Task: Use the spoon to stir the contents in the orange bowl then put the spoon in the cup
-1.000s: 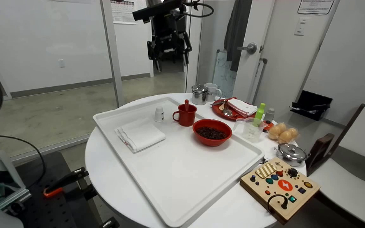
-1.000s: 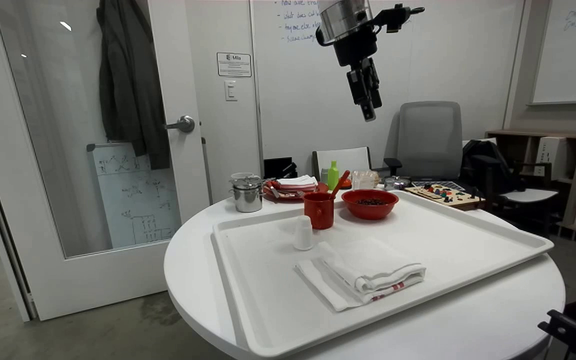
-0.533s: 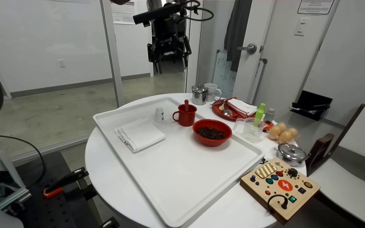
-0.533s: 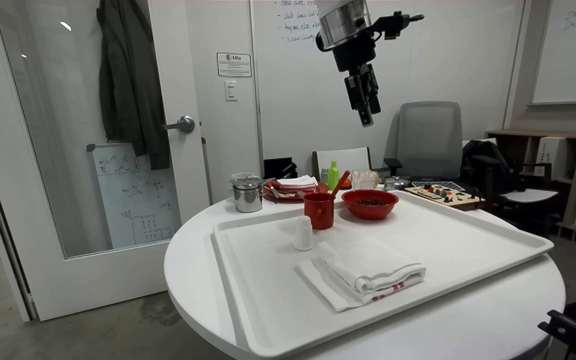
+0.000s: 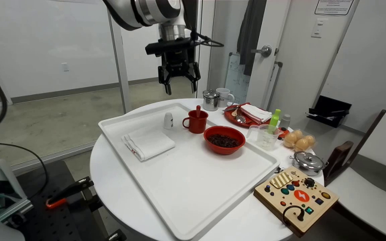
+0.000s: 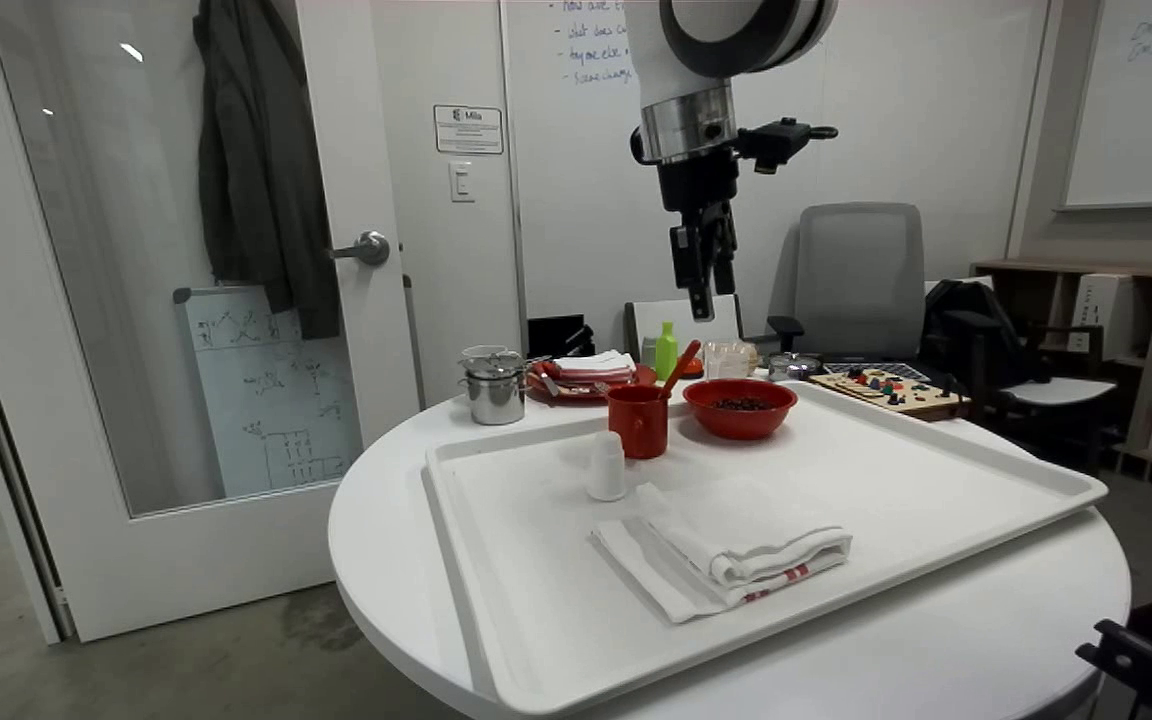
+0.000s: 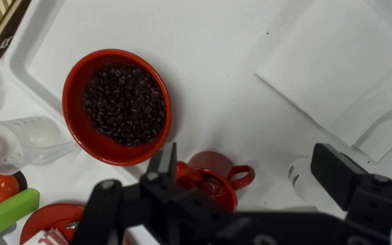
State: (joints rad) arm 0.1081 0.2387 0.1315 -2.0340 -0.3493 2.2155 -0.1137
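The spoon (image 5: 198, 111) stands in the red cup (image 5: 196, 123), its red handle leaning up over the rim; it also shows in an exterior view (image 6: 679, 370). In the wrist view the spoon's handle end (image 7: 184, 170) is beside a finger, and its lower part shows inside the cup (image 7: 213, 161). The orange bowl (image 5: 224, 150) with dark beans stands on the tray beside the cup. It shows whole in the wrist view (image 7: 104, 149). My gripper (image 5: 181, 89) is open and empty, pointing down, above the level of the cup and spoon. In the wrist view its fingers (image 7: 333, 177) are wide apart.
A white shaker (image 5: 168, 121) and a folded white cloth (image 5: 149, 144) lie on the white tray (image 5: 193, 187). Behind the tray stand a metal container (image 5: 210, 100), a red dish (image 5: 228, 117) with cutlery and napkin, a clear measuring cup (image 5: 267, 138) and a green bottle (image 5: 275, 117).
My gripper has come down and turned more upright in both exterior views, staying open. The spoon, cup and bowl have not visibly moved.
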